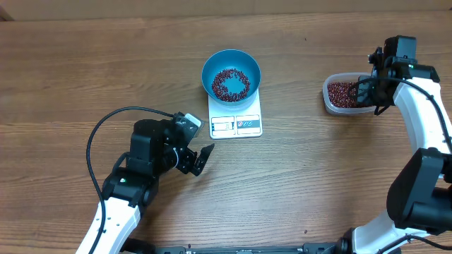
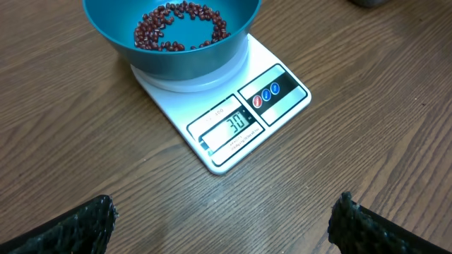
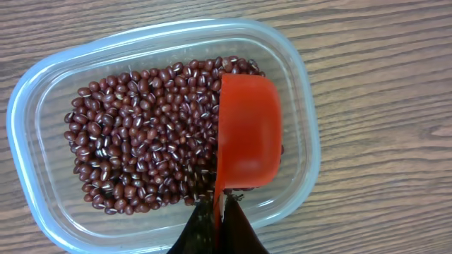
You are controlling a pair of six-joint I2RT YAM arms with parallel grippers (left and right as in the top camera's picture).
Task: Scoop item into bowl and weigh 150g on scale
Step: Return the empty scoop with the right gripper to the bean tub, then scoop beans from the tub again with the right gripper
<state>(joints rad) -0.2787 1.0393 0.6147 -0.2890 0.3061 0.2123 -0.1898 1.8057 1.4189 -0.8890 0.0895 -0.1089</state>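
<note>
The beans (image 3: 134, 141) are small, glossy, dark maroon grains, each with a pale mark. They form a light, loose heap that will roll and spill, so they are best taken up in the red scoop (image 3: 247, 130) and carried level. Most lie in the clear tub (image 3: 21, 113) at the right of the tabletop (image 1: 318, 176). A ring of them sits in the blue bowl (image 1: 210, 67) on the white scale (image 1: 236, 125), whose display reads 30 — well short, I judge. The right gripper (image 3: 219, 236) has its fingers clamped narrow on the scoop's handle, the empty cup over the tub's beans. The left gripper (image 2: 226, 226) stands wide, holding nothing, near the scale.
</note>
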